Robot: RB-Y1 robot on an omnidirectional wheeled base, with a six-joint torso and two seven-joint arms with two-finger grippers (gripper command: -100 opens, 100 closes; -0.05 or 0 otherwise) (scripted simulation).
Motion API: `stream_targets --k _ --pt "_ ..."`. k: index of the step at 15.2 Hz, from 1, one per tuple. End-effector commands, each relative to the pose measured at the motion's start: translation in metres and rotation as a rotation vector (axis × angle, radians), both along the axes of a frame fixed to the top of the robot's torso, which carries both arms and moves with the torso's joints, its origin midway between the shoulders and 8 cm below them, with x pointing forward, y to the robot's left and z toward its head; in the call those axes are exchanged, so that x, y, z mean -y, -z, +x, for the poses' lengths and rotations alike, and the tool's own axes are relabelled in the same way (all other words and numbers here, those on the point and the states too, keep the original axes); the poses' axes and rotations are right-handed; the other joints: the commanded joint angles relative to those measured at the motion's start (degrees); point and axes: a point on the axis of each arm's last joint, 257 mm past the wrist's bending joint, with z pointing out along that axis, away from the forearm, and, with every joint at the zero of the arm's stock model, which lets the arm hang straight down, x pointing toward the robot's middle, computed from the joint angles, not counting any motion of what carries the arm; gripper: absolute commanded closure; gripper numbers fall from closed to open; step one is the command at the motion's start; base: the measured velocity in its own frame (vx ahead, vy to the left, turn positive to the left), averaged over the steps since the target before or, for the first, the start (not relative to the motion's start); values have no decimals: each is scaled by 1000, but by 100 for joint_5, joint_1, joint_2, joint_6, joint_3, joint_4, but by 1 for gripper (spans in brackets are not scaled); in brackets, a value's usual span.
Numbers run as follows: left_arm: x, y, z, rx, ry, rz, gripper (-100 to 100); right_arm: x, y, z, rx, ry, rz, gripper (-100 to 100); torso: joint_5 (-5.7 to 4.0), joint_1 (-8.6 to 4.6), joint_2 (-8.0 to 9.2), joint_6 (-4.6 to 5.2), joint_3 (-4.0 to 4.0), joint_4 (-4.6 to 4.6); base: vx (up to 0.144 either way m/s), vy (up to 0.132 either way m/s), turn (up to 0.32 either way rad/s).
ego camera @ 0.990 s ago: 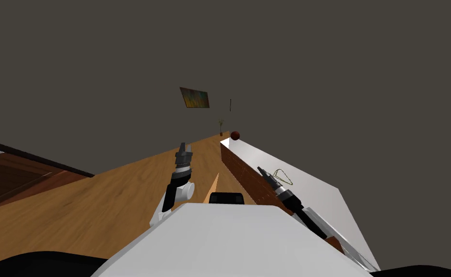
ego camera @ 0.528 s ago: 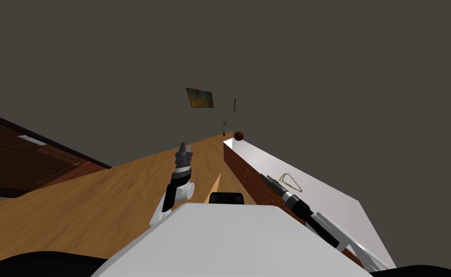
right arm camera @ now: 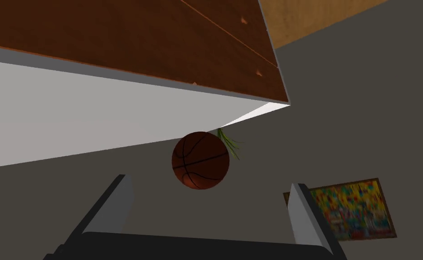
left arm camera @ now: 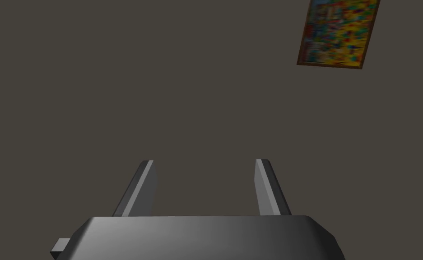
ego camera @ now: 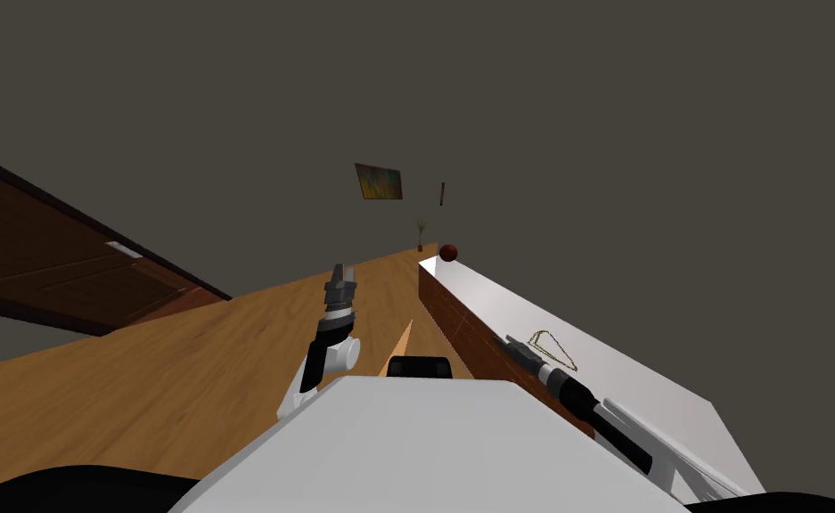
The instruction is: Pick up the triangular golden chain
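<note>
A: Tally, furniture first?
B: One white counter [ego camera: 647, 396].
A: Loose items?
B: One gold chain [ego camera: 553, 349], one basketball [ego camera: 447, 252].
A: Farther off?
B: One framed picture [ego camera: 380, 182], one potted plant [ego camera: 421, 233].

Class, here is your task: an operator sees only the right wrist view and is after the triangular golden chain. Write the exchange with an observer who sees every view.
Operator: My open jaws frame a basketball past a white top. Where is the chain?
Observer: In the head view, the golden chain lies on that top, close beside your right jaws, on their wall side.
Operator: Is my other arm in the way?
Observer: No. Your left arm stands over the wooden floor, apart from the top, its jaws open.
</note>
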Motion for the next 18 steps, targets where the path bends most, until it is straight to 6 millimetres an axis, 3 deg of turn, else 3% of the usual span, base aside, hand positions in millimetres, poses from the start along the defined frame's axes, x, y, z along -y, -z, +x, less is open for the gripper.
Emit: stream_targets --k 1,8,10,15,17,18 --pt "0 0 0 0 0 0 0 15 9 -9 -32 -12 -52 -100 0 0 0 0 0 0 3 2 121" --pt "0 0 0 0 0 0 0 77 43 -40 -161 -106 -296 -100 -1 -7 4 3 2 1 -1 -9 121" --pt "0 0 0 0 0 0 0 85 46 -45 -175 -94 -303 -100 -2 -8 5 3 3 1 -6 -15 69" --pt "0 0 0 0 0 0 0 147 63 -74 -294 -178 -514 -100 -2 -13 9 2 5 2 -16 -24 135" --pt "0 0 0 0 0 0 0 167 66 -86 -334 -188 -565 -100 -2 -17 10 3 6 2 -18 -38 90" --pt "0 0 0 0 0 0 0 167 66 -86 -334 -188 -565 -100 -2 -16 10 3 6 2 -16 -31 62"
